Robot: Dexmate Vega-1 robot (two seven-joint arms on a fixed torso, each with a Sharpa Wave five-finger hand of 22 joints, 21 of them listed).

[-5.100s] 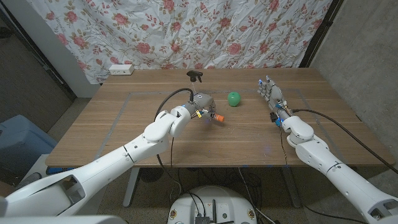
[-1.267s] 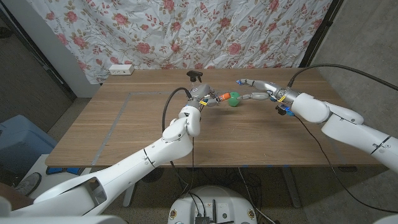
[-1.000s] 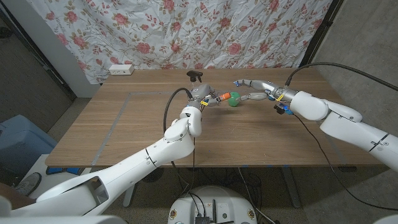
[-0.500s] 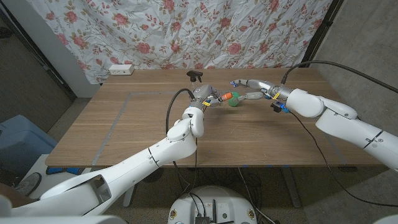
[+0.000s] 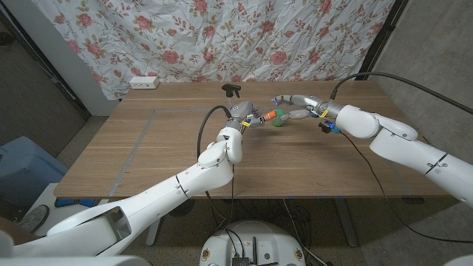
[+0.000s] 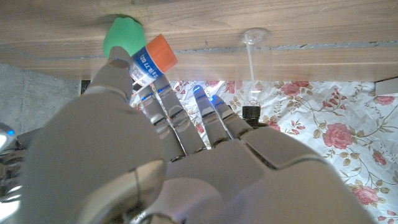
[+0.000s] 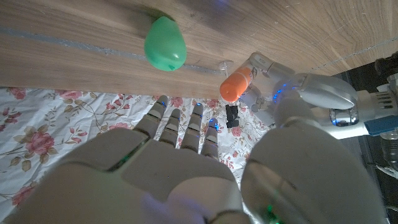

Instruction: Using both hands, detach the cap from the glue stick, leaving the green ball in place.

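— Since a second ago, our right hand (image 5: 294,101) has crept closer to the orange cap (image 5: 272,115), fingers apart, holding nothing.

— Left hand (image 5: 244,116) grips the glue stick (image 6: 149,60) above the table. Risk: we nudge the green ball (image 5: 280,118) (just behind the cap).

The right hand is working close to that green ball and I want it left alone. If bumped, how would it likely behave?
The green ball looks smooth and rounded, slightly egg-shaped in the right wrist view, so it would probably roll, perhaps wobbling. It lies loose on the bare table, with nothing blocking it. It looks light, so a brush could shift it.
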